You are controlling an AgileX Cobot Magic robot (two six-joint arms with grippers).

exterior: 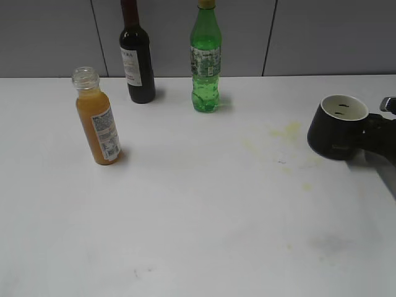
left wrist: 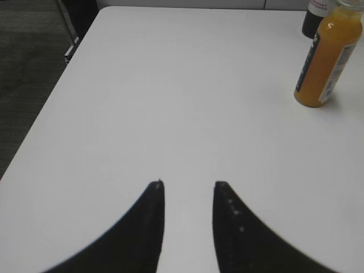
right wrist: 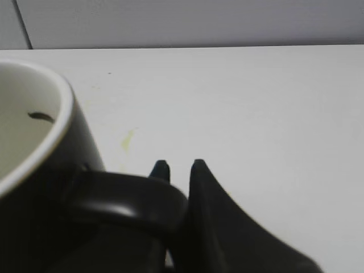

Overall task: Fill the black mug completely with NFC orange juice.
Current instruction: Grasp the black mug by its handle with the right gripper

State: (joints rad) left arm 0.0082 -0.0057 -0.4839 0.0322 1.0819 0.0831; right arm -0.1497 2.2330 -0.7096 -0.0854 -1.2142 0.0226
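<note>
the right tool (right wrist: 179, 165) is clenched on the loop handle (right wrist: 122, 207) of the black mug (exterior: 337, 129), its two dark fingertips nearly meeting just past the handle in the right wrist view. in the exterior view this tool sits at the far right edge, dark against the mug's side. the mug rests tilted toward the camera, its white interior showing with a couple of small dark marks inside; no liquid shows in it. pale yellowish stains (exterior: 286, 132) mark the white surface (exterior: 198, 216) just left of the mug.

the left tool (left wrist: 187, 185) hangs released over bare surface, its two black fingers apart with nothing between them; it does not show in the exterior view.

the nfc orange juice (exterior: 97, 127) stands well apart to the left of the mug, in a clear capless bottle with a white label, filled to near the neck and appearing to lean slightly. behind it, nearer to the mug's side, a dark wine bottle (exterior: 137, 59) and a green soda bottle (exterior: 205, 62) stand upright near the grey back wall, the green one the nearer of the two to the mug.
</note>
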